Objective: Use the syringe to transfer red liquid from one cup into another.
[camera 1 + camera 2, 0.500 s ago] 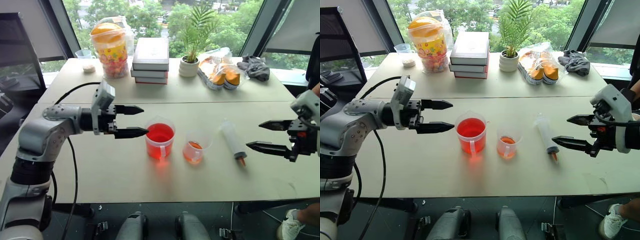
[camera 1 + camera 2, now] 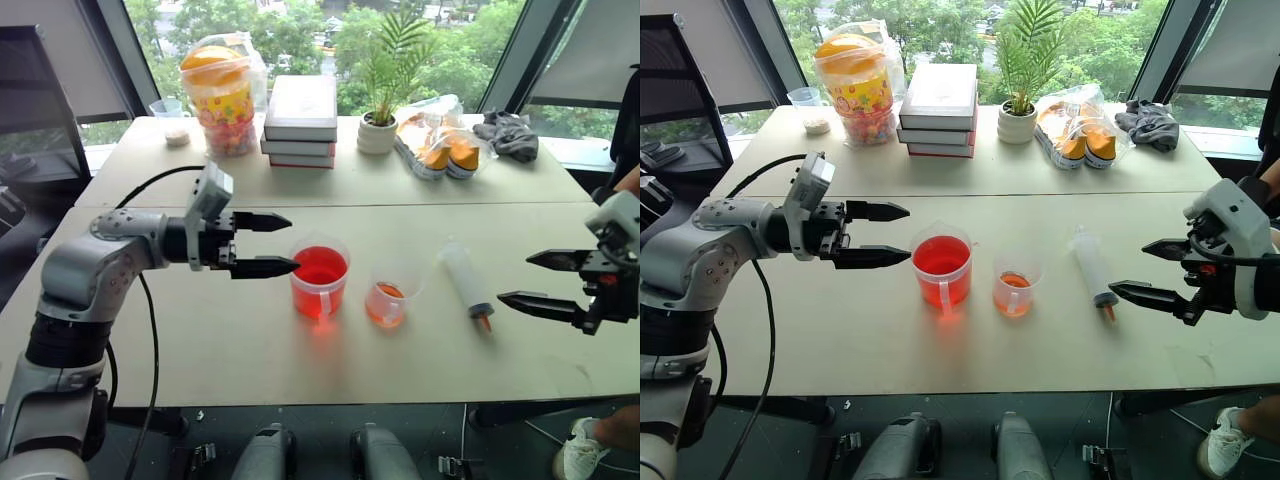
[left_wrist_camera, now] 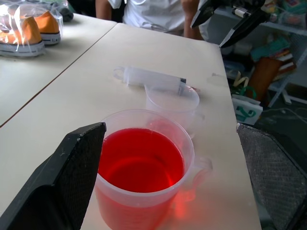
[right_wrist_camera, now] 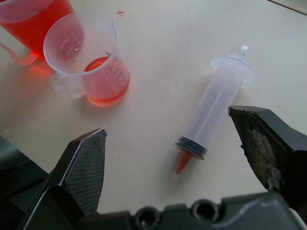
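We see the syringe (image 2: 467, 283) lying flat on the surface (image 2: 250, 350), between the smaller cup (image 2: 388, 294) and our right gripper (image 2: 540, 280), whose fingers are spread and empty. Our left gripper (image 2: 280, 243), also spread, hangs just beside the big cup (image 2: 320, 281) of red liquid (image 2: 320, 268). Books (image 2: 302, 121), a plant (image 2: 385, 80), a tub of sweets and a bag of shoes sit well behind.

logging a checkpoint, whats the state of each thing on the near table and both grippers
syringe: lying flat on the table, plunger pushed in, untouched
larger handled cup: upright, mostly full of red liquid
smaller cup: upright, a little red liquid at the bottom
left gripper: open, empty, beside the larger cup
right gripper: open, empty, near the syringe tip, not touching
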Controlling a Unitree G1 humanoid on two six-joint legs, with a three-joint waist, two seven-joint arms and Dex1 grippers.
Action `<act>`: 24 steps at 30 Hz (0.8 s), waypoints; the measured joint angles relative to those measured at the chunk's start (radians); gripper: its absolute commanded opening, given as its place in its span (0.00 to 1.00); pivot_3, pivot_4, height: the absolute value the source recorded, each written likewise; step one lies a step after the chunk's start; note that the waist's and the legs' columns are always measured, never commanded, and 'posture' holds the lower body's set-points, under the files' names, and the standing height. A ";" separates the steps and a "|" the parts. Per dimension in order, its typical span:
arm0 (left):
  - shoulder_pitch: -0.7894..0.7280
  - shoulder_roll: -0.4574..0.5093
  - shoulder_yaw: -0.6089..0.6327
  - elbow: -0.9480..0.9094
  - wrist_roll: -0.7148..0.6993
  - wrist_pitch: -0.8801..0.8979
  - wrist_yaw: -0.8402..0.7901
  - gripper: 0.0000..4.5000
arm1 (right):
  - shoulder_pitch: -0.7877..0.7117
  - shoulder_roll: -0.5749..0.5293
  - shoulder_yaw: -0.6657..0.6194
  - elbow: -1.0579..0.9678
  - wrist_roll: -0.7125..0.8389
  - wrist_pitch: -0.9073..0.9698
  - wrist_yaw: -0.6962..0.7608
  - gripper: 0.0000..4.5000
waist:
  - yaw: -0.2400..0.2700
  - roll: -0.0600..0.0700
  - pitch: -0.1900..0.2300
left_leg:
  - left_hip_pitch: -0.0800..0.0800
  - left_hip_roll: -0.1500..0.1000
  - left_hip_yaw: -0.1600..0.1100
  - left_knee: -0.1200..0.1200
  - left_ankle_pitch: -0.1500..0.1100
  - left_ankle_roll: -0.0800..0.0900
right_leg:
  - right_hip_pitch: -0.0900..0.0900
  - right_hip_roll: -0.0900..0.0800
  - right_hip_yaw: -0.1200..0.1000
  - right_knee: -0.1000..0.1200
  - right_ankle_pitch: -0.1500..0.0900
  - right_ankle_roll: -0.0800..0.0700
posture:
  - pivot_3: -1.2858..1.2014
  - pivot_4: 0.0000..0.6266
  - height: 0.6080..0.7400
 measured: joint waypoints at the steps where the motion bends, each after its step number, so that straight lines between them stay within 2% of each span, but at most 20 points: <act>1: -0.002 0.001 0.000 0.000 0.000 0.000 -0.001 1.00 | 0.000 0.000 0.002 -0.001 0.003 0.009 -0.005 1.00 | 0.000 0.000 0.000 | 0.000 0.000 0.000 0.000 0.000 0.000 | 0.000 0.000 0.000 0.000 0.000 0.000 | 0.52 0.24 1.00; 10: -0.003 -0.001 0.000 0.007 0.002 -0.003 -0.005 1.00 | -0.036 -0.008 0.034 -0.008 0.038 0.064 -0.046 1.00 | 0.000 0.000 0.000 | 0.000 0.000 0.000 0.000 0.000 0.000 | 0.000 0.000 0.000 0.000 0.000 0.000 | 0.52 0.24 1.00; 17: -0.004 -0.010 0.002 0.022 0.011 -0.013 0.005 1.00 | -0.139 -0.043 0.089 0.028 0.063 0.113 -0.071 1.00 | -0.001 0.000 0.000 | 0.000 0.000 0.000 0.000 0.000 0.000 | 0.000 0.000 0.000 0.000 0.000 0.000 | 0.52 0.24 1.00; 21: -0.005 -0.025 0.001 0.026 0.020 -0.030 0.007 1.00 | -0.370 -0.043 0.268 0.150 0.080 0.212 -0.123 1.00 | -0.006 0.000 0.000 | 0.000 0.000 0.001 0.000 0.000 0.000 | -0.001 0.000 0.001 0.000 0.000 -0.001 | 0.52 0.24 1.00; 24: -0.020 -0.050 -0.009 0.041 0.029 -0.052 0.006 1.00 | -0.561 0.021 0.418 0.276 0.048 0.291 -0.192 1.00 | -0.005 0.000 0.000 | -0.001 0.000 0.001 0.000 0.000 0.000 | -0.002 -0.001 0.001 0.000 0.000 -0.003 | 0.52 0.24 1.00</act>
